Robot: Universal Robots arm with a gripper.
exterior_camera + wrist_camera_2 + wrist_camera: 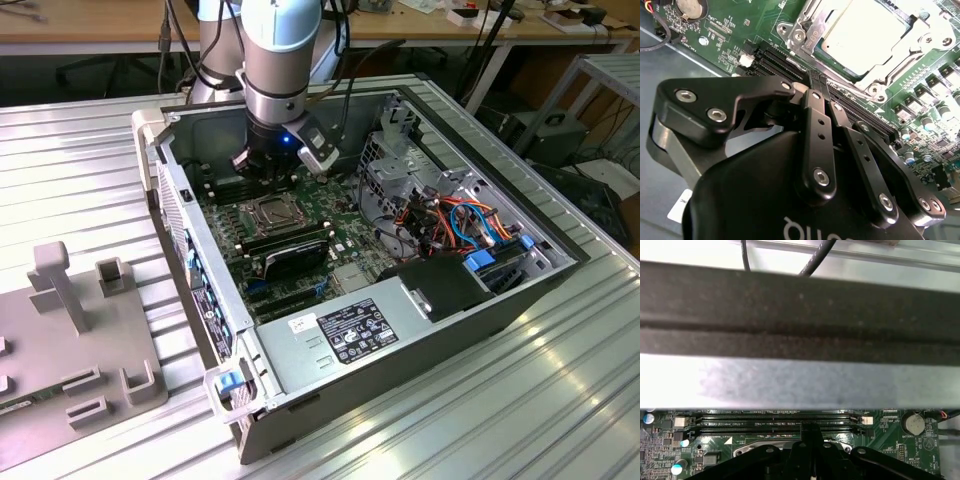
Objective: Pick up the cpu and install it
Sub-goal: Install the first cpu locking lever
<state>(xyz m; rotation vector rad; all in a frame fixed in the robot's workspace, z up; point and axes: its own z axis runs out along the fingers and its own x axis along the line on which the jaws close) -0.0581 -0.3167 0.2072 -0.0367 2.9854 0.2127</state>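
The cpu (pixel 865 30) lies flat in the socket on the green motherboard (pixel 340 225), silver-grey face up, with the hinged metal frame (pixel 805 25) around its edges. In the exterior view the cpu (pixel 272 211) sits just below my gripper (pixel 268 168), which hangs inside the open computer case. My gripper (pixel 819 82) is shut with nothing between its black fingers (pixel 814 130). Its tips hover over the empty black memory slots (pixel 790 62) beside the socket, apart from the cpu. The first wrist view shows my gripper (pixel 810 432) just short of those slots (pixel 775 422).
The case wall (pixel 800 380) runs close behind the gripper. Black memory sticks (pixel 290 240) stand on the socket's near side. A power supply (pixel 360 330), orange and blue cables (pixel 470 225) and a drive cage (pixel 400 160) crowd the case. A grey fixture (pixel 80 350) lies at the exterior view's left.
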